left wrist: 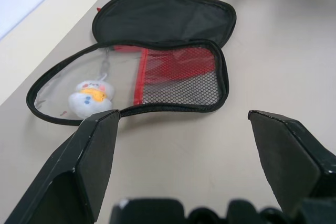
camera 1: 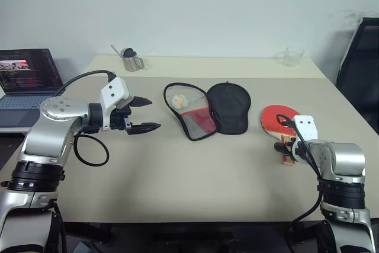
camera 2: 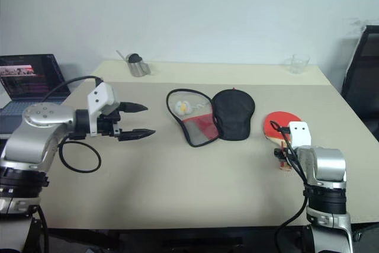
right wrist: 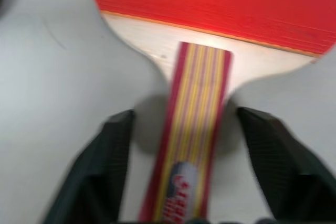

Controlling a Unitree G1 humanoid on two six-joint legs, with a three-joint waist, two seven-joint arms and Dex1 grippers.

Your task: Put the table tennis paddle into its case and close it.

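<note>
Nearest, at the right edge of the table (camera 1: 177,176), the right hand (right wrist: 181,145) is down over the handle of the table tennis paddle (camera 1: 278,119). Its two black fingers (right wrist: 97,171) stand on either side of the striped red and yellow handle, with a gap showing between each finger and the wood, so they straddle the handle without pinching it. The paddle lies flat on the table, red face up, handle pointing toward the robot.

On the left side, the left hand (camera 1: 145,114) hangs above the table with its fingers spread wide and nothing between them, pointing across toward the case (camera 1: 207,109).

The case lies near the middle of the table, unzipped and folded open: the black half sits on the side toward the paddle, and the other half, with red fabric and a black mesh pocket, lies toward the left hand. A small white plush keychain (left wrist: 90,97) rests inside that open half. The case and paddle are close but apart.

Farther back, a small metal jug (camera 1: 131,59) stands on the left of the far edge and a clear glass cup (camera 1: 291,57) on the right. A laptop (camera 1: 23,81) sits open off the table's left side, and a black chair (camera 1: 362,69) stands at the far right.
</note>
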